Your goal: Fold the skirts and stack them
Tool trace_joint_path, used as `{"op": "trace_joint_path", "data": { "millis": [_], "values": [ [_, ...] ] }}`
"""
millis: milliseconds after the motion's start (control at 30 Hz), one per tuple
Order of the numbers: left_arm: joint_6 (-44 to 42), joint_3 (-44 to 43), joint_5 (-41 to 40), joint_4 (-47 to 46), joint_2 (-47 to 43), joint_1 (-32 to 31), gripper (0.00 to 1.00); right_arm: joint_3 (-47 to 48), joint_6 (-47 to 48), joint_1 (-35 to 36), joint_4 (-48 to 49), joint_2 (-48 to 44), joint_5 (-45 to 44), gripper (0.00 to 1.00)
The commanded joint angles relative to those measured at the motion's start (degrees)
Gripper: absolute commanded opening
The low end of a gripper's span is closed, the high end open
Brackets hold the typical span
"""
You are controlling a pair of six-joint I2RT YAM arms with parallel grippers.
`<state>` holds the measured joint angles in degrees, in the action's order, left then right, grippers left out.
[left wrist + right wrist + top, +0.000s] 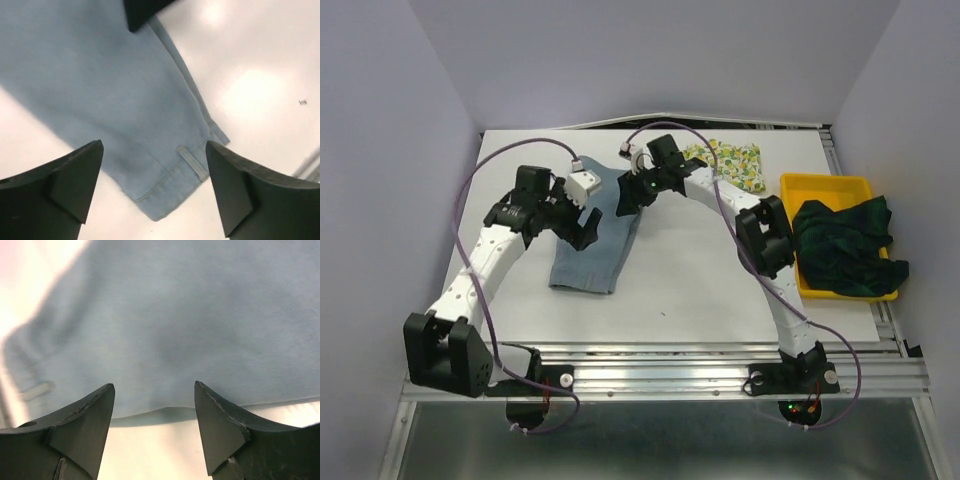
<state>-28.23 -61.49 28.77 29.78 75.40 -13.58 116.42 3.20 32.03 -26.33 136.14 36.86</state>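
Two-arm scene with 3 skirts. We see the light blue-grey skirt (592, 252) lying on the white table (710, 290), directly beneath both pairs of fingers. The left gripper (582, 233) has its 2 fingers (75, 185) spread wide with nothing clamped between them. In the left wrist view, a waistband corner of the cloth with 1 belt loop (192, 162) lies in the gap below the tips, nearer the finger on the picture's right. The right gripper (626, 200) sits over the far end of the same skirt. Its fingers (82, 420) stand well apart, though less wide, and grip nothing. A folded edge of the cloth runs just ahead of their tips, and the fabric fills the view beyond. The left pair of tips does not touch the cloth, but we cannot tell whether the right pair touches it. The lemon-print skirt (732, 163) lies on the table beyond and to the right of the right gripper's fingers, apart from them. The dark plaid skirt (845, 245) is bunched in the yellow tray (825, 182), well apart from both pairs of fingers.
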Motion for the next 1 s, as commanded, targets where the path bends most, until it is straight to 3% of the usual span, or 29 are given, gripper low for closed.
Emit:
{"op": "trace_joint_path", "data": {
  "millis": [0,67,100,133,200,300,333,433,633,733,867,967],
  "values": [
    [3.53,-1.44,-5.56,-7.27,-6.13,1.19,0.99,-0.84,-10.92,0.49,8.56,-6.59,10.32,0.70],
    [3.88,-0.39,-5.22,-12.78,-6.84,3.63,0.98,-2.59,-16.09,0.49,12.15,-6.58,13.31,0.69],
    [3.80,-0.82,-1.65,-14.12,-5.97,4.52,0.90,-3.91,-17.69,0.49,13.57,-6.93,13.85,0.69],
    [4.58,-1.78,-0.22,-15.53,-2.22,5.49,0.73,-5.05,-19.18,0.49,14.89,-7.11,14.37,0.69],
    [7.73,-5.37,0.40,-16.07,3.67,6.72,0.63,-7.33,-24.09,0.49,18.22,-6.94,15.43,0.69],
    [12.13,-17.75,11.88,-12.30,19.66,11.90,0.55,-8.76,-27.02,1.10,21.49,-5.01,16.22,0.69],
    [14.23,-25.09,19.49,-10.64,28.14,13.05,0.50,-8.67,-26.93,1.10,21.58,-3.35,16.40,0.69],
    [22.50,-38.29,26.92,-10.18,39.18,17.09,0.43,-8.23,-23.69,1.10,20.10,-0.27,15.44,0.69],
    [34.46,-54.68,27.57,-17.47,60.44,17.89,0.33,-5.15,-13.58,1.10,12.36,4.48,9.55,0.69],
    [38.15,-58.46,26.08,-19.40,65.39,18.42,0.32,-4.98,-10.51,0.58,10.17,6.68,7.79,0.70],
    [36.33,-61.64,23.79,-17.05,70.84,18.68,0.30,-0.43,-1.56,0.58,2.26,9.67,2.35,0.69],
    [30.63,-60.94,20.98,-13.35,68.94,19.29,0.29,4.23,1.89,-1.53,-3.11,12.48,-1.70,0.68]
  ]
}}
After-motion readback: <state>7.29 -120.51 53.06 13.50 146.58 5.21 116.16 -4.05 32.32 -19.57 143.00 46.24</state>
